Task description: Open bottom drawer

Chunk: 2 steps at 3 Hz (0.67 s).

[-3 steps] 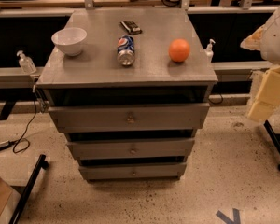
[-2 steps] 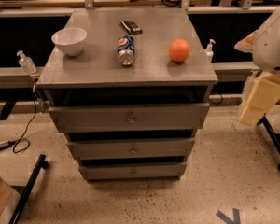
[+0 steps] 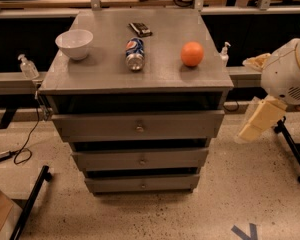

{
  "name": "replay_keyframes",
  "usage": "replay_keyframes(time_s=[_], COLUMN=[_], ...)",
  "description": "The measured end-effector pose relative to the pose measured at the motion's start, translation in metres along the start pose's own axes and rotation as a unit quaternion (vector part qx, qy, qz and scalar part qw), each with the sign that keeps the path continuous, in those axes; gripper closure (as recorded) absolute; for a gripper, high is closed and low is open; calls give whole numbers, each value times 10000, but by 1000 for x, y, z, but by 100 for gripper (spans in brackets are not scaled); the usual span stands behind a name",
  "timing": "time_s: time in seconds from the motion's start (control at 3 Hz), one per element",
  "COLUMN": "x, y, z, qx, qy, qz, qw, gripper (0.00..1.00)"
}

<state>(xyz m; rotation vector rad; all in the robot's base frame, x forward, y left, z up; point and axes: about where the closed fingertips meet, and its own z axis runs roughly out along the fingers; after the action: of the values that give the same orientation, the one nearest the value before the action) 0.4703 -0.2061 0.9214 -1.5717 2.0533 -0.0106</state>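
The bottom drawer (image 3: 115, 184) is probably rigid and best grabbed by its tiny, slippery knob (image 3: 142, 186). The hand (image 3: 260, 120) is parked off right, gripper wide open.

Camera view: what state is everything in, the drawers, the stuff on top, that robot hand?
Bottom drawer: shut.
Middle drawer: shut.
Top drawer: shut.
Bowl: upright, looks empty.
Can: lying on its side.
Orange: whole, resting on the cabinet.
Gripper: right of the cabinet, apart from the drawers.
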Motion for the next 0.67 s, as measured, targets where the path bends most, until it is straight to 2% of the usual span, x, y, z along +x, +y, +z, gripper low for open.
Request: replay_keyframes(time_s=[0.33, 0.67], x=[27, 49], y=[-5, -5], z=[36, 55], qx=[-51, -143], qy=[16, 241], qz=[227, 338], qw=[9997, 9990], gripper=[0, 0])
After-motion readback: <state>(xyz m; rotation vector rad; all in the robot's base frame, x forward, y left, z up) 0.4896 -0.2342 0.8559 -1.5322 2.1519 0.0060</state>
